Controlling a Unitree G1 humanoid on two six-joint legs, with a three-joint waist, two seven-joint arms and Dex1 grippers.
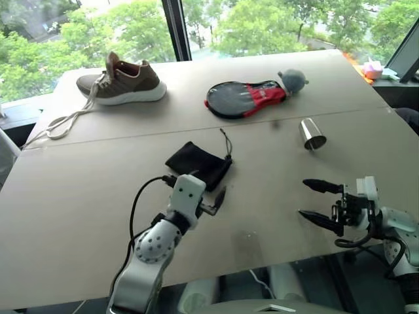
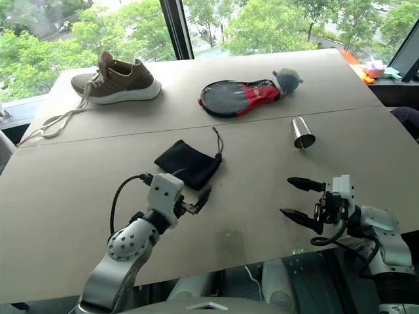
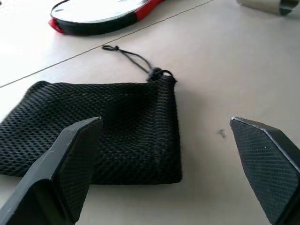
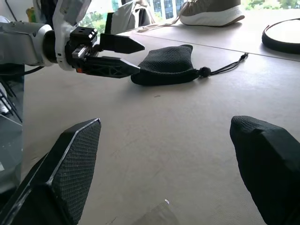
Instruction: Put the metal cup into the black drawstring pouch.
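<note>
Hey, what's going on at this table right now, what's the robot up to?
Nothing is being held yet. The left pincer is open and hovering just short of the black drawstring pouch, which lies flat on the table with its cord trailing toward the paddle cover. The right pincer is open too, pointing across toward the pouch, nothing between its fingers. The metal cup lies untouched, farther out on the right. A shoe sits at the far left.

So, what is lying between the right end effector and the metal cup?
Nothing: in the left eye view only bare table lies between the open right end effector and the metal cup, which lies on its side.
</note>
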